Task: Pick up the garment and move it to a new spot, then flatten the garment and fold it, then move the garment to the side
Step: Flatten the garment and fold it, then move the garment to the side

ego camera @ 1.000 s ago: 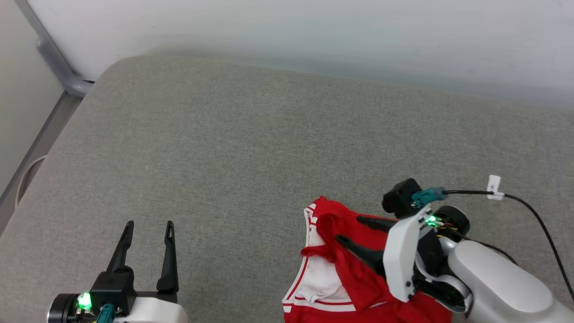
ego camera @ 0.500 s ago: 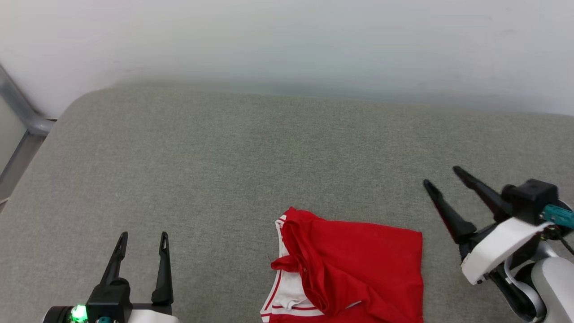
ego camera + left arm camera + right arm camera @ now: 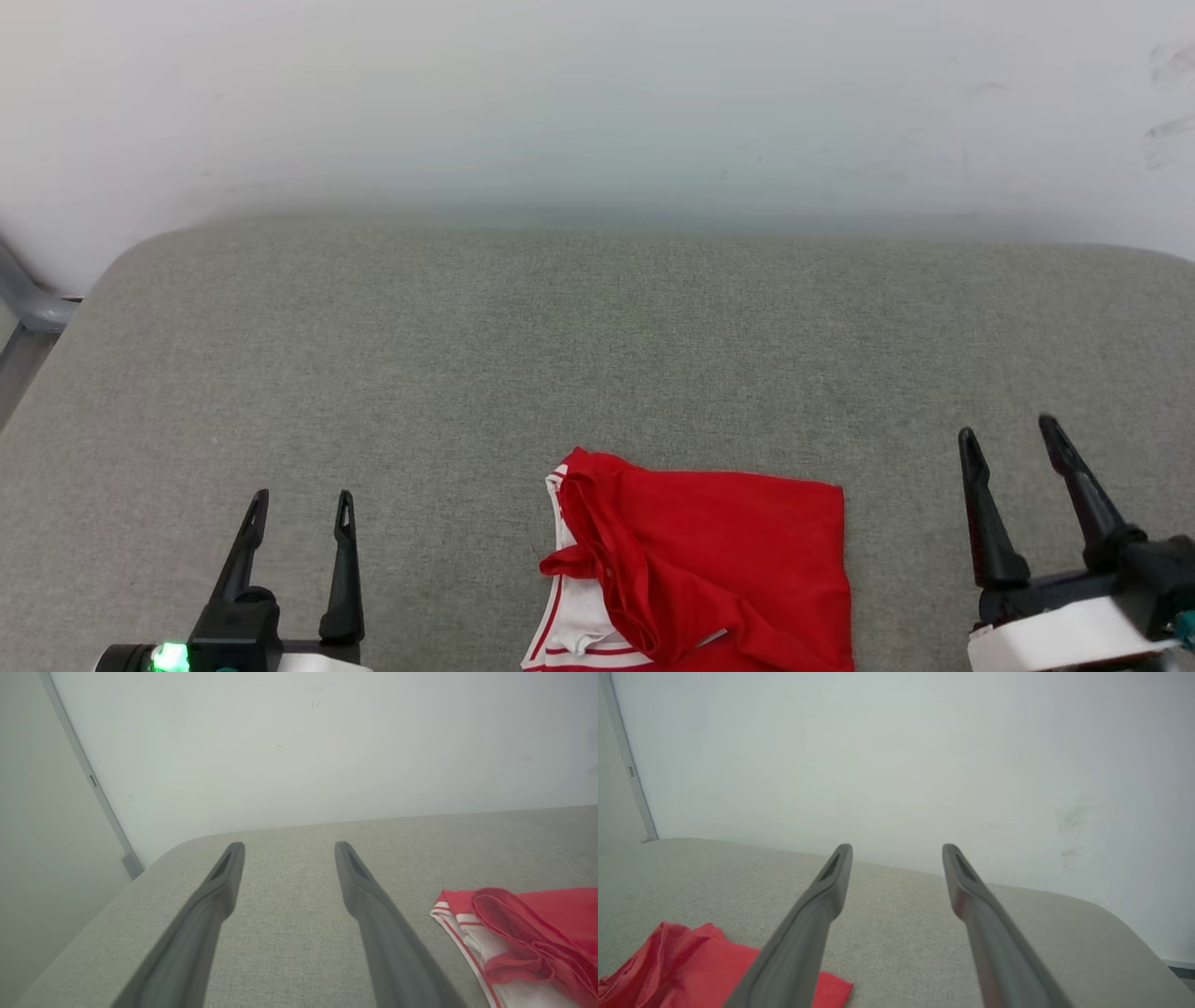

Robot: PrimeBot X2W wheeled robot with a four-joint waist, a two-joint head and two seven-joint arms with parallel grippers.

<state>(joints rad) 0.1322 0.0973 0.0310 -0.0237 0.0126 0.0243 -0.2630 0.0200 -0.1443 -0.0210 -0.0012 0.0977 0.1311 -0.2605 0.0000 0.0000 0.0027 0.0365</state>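
Observation:
The garment [image 3: 719, 569] is a red shirt with white, red-striped trim, folded into a rough rectangle at the near middle of the grey cushion; its lower part runs off the head view's bottom edge. My left gripper [image 3: 301, 499] stands open at the lower left, well clear of it. My right gripper [image 3: 1008, 429] stands open at the lower right, a little to the right of the cloth. The left wrist view has the garment [image 3: 518, 938] right of my open left gripper [image 3: 287, 845]. In the right wrist view the garment [image 3: 677, 961] lies left of my open right gripper [image 3: 896, 847].
The grey cushion [image 3: 560, 355] spreads wide behind and left of the shirt. A pale wall [image 3: 597, 103] rises along its far edge. A grey metal frame [image 3: 23, 299] runs past the cushion's far left corner.
My right gripper has drawn back from the garment to the right, fingers now pointing up. The head view has shifted, showing more wall. The left gripper has moved only a little.

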